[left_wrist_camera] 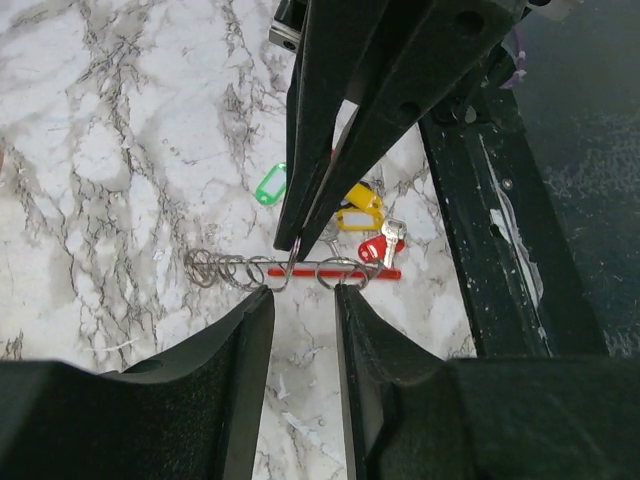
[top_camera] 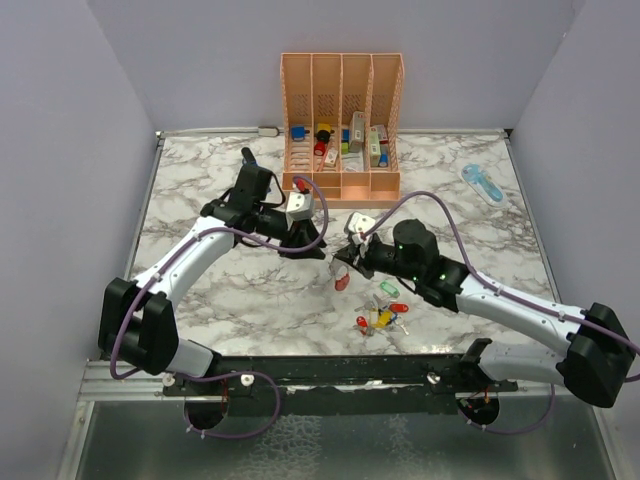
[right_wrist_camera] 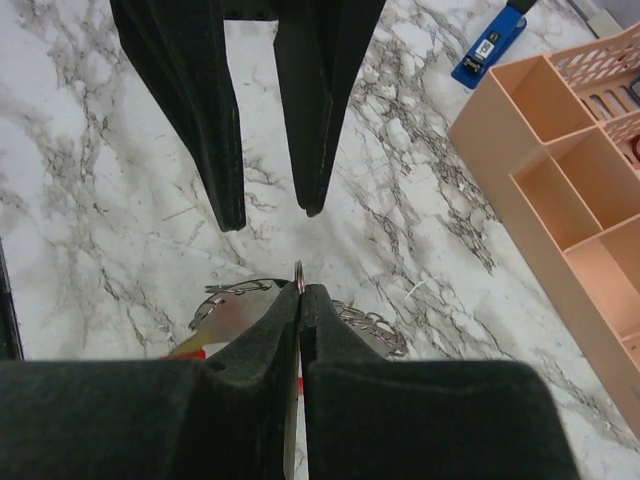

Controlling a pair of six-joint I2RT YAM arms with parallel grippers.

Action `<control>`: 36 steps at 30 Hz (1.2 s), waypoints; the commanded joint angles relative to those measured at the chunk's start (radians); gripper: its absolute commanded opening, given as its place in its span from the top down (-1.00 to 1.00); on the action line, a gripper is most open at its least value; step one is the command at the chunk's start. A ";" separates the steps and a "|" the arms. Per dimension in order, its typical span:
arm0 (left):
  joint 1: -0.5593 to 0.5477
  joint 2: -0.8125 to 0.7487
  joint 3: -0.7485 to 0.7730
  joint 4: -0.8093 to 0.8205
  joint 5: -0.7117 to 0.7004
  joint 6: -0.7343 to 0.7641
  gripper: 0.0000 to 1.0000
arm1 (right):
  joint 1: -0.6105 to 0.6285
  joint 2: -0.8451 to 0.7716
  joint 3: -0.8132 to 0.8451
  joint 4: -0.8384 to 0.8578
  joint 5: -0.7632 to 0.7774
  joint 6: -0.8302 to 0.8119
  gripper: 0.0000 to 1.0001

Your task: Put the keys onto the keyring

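On the far left, the left arm [top_camera: 195,255] reaches over the marble table [top_camera: 250,305], with a dark blue stick [top_camera: 248,158] lying near the back edge. The left gripper [left_wrist_camera: 303,297] stands open. Its two fingers are apart with nothing between them, and the tips are just short of the keyring [left_wrist_camera: 310,272]. Behind it, against the back wall, a peach desk organiser [top_camera: 300,80] holds small coloured items in its slots.

In the middle we find the keyring between the two grippers (from the left wrist we see it edge-on, as a row of silver rings and a thin red bar). The right gripper [right_wrist_camera: 299,290] is clamped tight on a thin wire of it, meeting the left gripper head-on.

Just to the right and nearer to us, the keys [top_camera: 381,312] lie in a loose bunch on the table. Green, yellow and red heads show, and the bunch is apart from the keyring. We cannot tell whether any key hangs on the loop. Farther right, a pale blue flat tool [top_camera: 483,183] rests near the back corner.
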 commanded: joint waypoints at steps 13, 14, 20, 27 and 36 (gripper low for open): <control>-0.075 0.035 0.057 -0.030 -0.027 0.024 0.31 | 0.017 -0.101 -0.037 0.107 -0.092 0.005 0.98; -0.084 0.039 0.064 -0.032 -0.035 0.025 0.31 | 0.019 -0.096 -0.034 0.103 -0.094 0.003 0.98; -0.105 0.057 0.092 -0.043 -0.045 0.029 0.33 | 0.026 -0.085 -0.026 0.092 -0.089 -0.002 0.98; -0.121 0.063 0.089 -0.080 -0.037 0.070 0.69 | 0.028 -0.093 -0.027 0.087 -0.083 0.000 0.97; -0.149 0.076 0.107 -0.108 -0.028 0.101 1.00 | 0.028 -0.088 -0.024 0.079 -0.078 0.006 0.98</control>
